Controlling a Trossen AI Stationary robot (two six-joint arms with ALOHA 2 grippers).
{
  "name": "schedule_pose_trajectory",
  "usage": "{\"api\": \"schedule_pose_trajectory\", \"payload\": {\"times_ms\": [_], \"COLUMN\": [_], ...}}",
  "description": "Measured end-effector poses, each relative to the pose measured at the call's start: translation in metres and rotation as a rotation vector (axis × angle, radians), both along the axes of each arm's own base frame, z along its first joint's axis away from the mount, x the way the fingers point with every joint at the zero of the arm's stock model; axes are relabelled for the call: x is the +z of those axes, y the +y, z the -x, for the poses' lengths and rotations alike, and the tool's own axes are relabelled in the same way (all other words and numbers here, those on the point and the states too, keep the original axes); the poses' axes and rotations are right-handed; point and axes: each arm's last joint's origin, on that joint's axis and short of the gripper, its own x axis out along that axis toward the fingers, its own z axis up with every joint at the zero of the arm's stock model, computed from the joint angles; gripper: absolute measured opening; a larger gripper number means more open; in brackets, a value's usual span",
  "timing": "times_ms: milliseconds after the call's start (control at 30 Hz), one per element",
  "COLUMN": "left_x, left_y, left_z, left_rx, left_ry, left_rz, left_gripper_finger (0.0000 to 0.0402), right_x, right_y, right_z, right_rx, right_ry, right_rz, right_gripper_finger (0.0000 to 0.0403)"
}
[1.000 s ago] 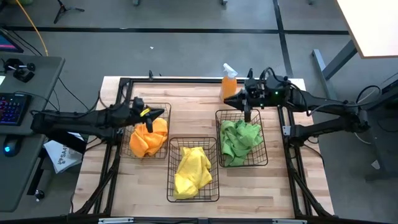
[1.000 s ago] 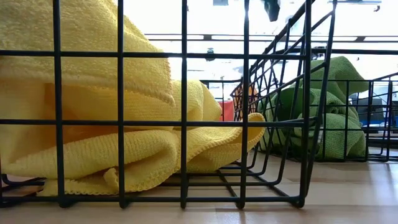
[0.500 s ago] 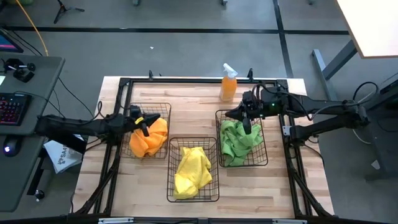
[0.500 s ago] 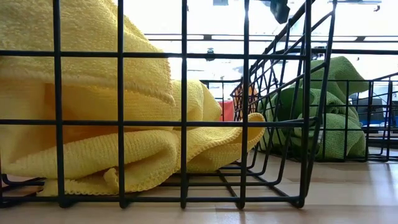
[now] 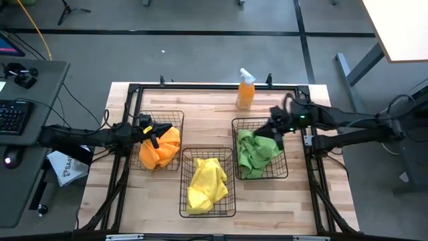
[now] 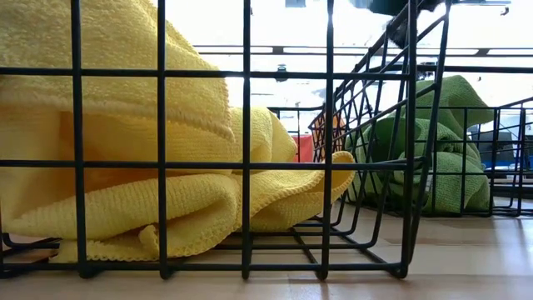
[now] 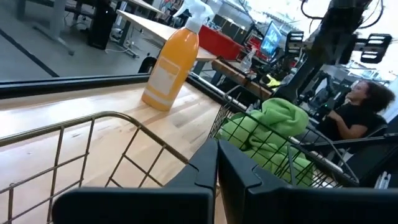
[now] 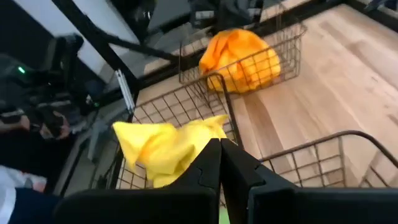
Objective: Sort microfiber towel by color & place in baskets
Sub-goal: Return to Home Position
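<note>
Three black wire baskets stand on the wooden table. The left basket (image 5: 182, 157) holds orange towels (image 5: 160, 150). The middle basket (image 5: 181, 194) holds yellow towels (image 5: 206, 182). The right basket (image 5: 286, 164) holds lime green towels (image 5: 255, 152). My left gripper (image 5: 155, 134) is shut and empty above the far part of the orange basket. My right gripper (image 5: 274, 134) is shut and empty above the far right part of the green basket. Its wrist view looks over the yellow towels (image 8: 165, 146) and the orange towels (image 8: 239, 59).
An orange spray bottle (image 5: 245, 90) with a white trigger stands at the table's far edge, behind the green basket; it also shows in the left wrist view (image 7: 171, 65). Black frame rails (image 5: 214, 87) run around the table. A person sits beyond the table (image 7: 357, 112).
My right gripper has come from the far edge by the spray bottle toward the table's near and right edges, over the green basket. My left gripper has drawn back a little toward the table's left and near edges, over the orange basket. The towels have not moved.
</note>
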Motion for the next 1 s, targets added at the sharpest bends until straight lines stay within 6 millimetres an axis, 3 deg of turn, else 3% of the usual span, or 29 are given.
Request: {"api": "schedule_pose_trajectory", "payload": {"times_ms": [200, 333, 600, 800, 1000], "left_x": [0.0, 0.0, 0.0, 0.0, 0.0], "left_y": [0.0, 0.0, 0.0, 0.0, 0.0], "left_z": [0.0, 0.0, 0.0, 0.0, 0.0], "left_rx": [-0.001, -0.001, -0.001, -0.001, -0.002], "left_ry": [0.0, 0.0, 0.0, 0.0, 0.0], "left_rz": [0.0, 0.0, 0.0, 0.0, 0.0], "left_gripper_finger": [0.0001, 0.0001, 0.0001, 0.0001, 0.0001], "right_x": [-0.013, -0.039, -0.098, -0.124, -0.137], "right_y": [0.006, 0.008, 0.009, 0.009, 0.009], "right_z": [0.053, 0.073, 0.082, 0.082, 0.08], "right_rx": [-0.043, -0.092, -0.122, -0.113, -0.117], "right_ry": [-0.216, -0.43, -0.701, -0.666, -0.529], "right_rz": [-0.05, -0.058, -0.109, -0.073, -0.056], "right_gripper_finger": [0.0, 0.0, 0.0, 0.0, 0.0]}}
